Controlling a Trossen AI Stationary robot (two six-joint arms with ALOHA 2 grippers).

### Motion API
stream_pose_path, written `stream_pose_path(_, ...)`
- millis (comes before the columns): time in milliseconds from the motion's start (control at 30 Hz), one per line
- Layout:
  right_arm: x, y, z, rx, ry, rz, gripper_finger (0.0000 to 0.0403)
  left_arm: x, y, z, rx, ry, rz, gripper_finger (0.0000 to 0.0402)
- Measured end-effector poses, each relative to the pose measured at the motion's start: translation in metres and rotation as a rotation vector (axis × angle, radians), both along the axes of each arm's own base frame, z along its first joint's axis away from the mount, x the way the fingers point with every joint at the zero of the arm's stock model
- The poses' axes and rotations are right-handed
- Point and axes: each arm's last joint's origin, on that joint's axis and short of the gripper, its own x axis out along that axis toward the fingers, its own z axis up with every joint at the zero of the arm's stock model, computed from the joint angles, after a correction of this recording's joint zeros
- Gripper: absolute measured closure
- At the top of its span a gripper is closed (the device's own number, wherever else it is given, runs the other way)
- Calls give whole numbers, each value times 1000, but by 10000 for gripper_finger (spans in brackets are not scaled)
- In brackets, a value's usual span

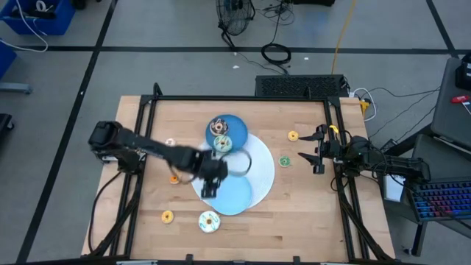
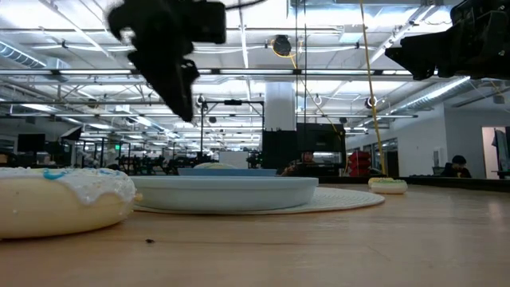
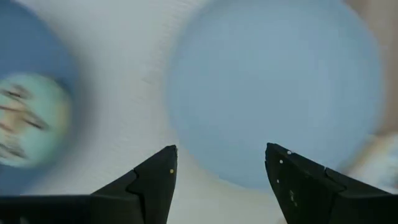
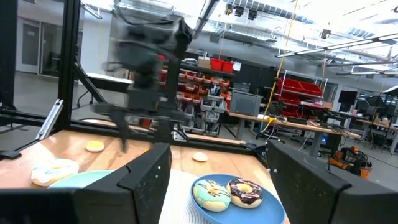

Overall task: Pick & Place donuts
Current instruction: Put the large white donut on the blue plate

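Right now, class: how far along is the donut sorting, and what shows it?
Done: a teal donut and a chocolate donut sit on the small blue plate. In hand: nothing; the left hand hangs open over the larger blue plate. Left: the white-frosted donut and small ones like the orange lie on the table.

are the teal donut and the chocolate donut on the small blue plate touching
Touching. The right wrist view shows the teal donut and chocolate donut pressed side by side on the small blue plate, no gap between them.
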Motion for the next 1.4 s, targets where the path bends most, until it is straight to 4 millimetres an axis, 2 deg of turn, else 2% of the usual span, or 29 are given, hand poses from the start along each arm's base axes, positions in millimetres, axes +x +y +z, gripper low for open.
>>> stream_pose_path(133,0,0,0,0,0,0,154,-12,-41,0,-34,-7,45,158)
stream_pose_path(267,0,0,0,0,0,0,153,-25,-73,0,-66,-17,84,158)
stream_pose_path(400,0,0,0,0,-1,0,154,-36,-95,0,-95,-53,210,158)
stream_pose_path(567,0,0,0,0,0,0,153,-41,-112,-7,-136,-50,267,158)
stream_pose_path(767,0,0,0,0,0,0,153,-38,-126,-25,-179,13,245,158)
stream_pose_path(933,0,0,0,0,3,0,154,-35,-128,-40,-163,63,274,158)
stream_pose_path(1400,0,0,0,0,0,0,153,-29,-130,-65,-129,108,314,158)
